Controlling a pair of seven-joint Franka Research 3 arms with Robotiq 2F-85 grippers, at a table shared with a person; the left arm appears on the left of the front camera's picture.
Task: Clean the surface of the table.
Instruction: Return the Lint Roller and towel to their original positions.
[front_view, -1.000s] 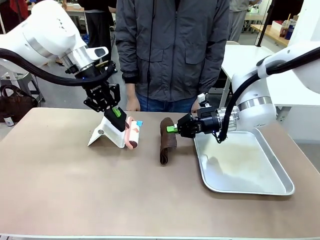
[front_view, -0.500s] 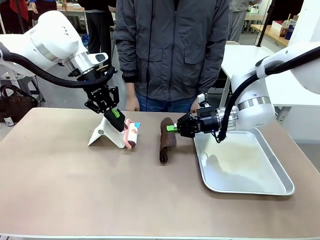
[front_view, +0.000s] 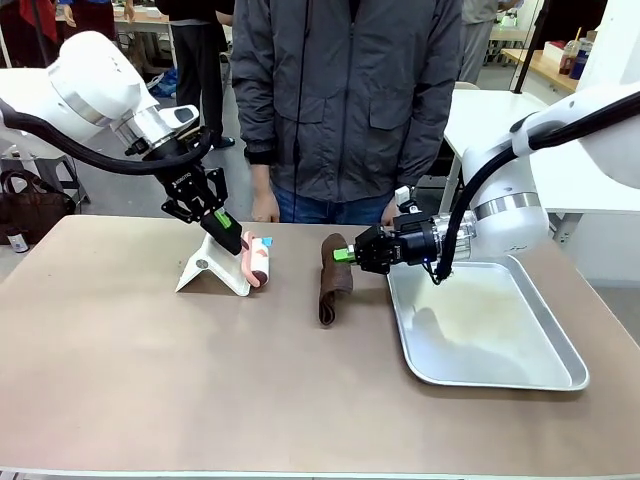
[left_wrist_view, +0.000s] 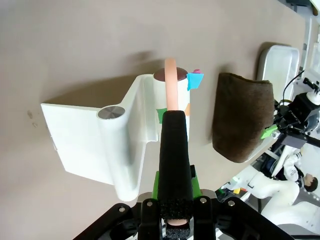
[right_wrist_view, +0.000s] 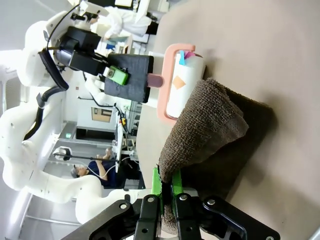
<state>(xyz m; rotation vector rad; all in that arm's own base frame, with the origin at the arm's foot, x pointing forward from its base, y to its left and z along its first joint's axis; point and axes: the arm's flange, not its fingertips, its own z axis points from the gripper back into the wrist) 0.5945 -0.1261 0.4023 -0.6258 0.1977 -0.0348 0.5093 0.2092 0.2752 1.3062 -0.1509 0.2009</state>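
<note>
Left gripper (front_view: 222, 221) is clamped on a lint roller (front_view: 256, 259) beside its white stand (front_view: 210, 268) while the right gripper (front_view: 342, 256) pinches a brown towel (front_view: 333, 280), both above the brownish-tan table (front_view: 200, 380) beside a silver tray (front_view: 500, 375).

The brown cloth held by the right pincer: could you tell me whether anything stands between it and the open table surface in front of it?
Nothing visible does. The brown cloth, pinched in the right pincer, hangs above the table. The lint roller held by the left pincer and its white stand sit apart, off to one side.
</note>
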